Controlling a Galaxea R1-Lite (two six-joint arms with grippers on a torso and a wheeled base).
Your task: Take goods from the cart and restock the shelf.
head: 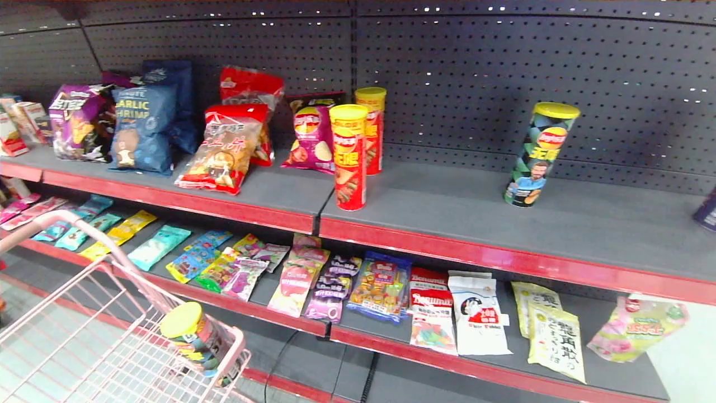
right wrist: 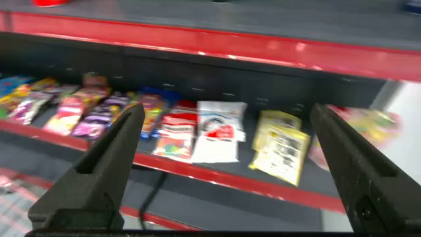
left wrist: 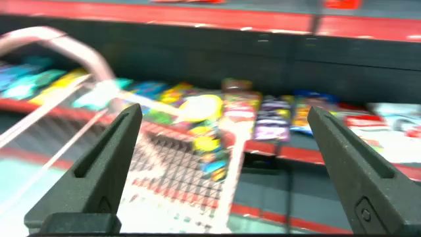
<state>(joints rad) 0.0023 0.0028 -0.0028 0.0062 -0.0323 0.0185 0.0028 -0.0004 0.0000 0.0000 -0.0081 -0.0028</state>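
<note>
A pink wire cart (head: 100, 336) stands at the lower left, and a yellow-lidded chip can (head: 196, 336) lies in its corner. On the upper shelf (head: 447, 207) stand two red chip cans (head: 348, 159) and a green yellow-lidded can (head: 540, 154), with snack bags to the left. My left gripper (left wrist: 223, 164) is open, facing the cart (left wrist: 191, 178) and the can (left wrist: 207, 128) inside it from a distance. My right gripper (right wrist: 227, 164) is open with nothing between its fingers, facing the lower shelf (right wrist: 217, 174) of flat packets.
Bags of chips (head: 142, 126) fill the upper shelf's left part. The lower shelf (head: 503, 364) holds many flat candy and snack packets. A pegboard wall backs the shelves. Free space lies on the upper shelf between and right of the cans.
</note>
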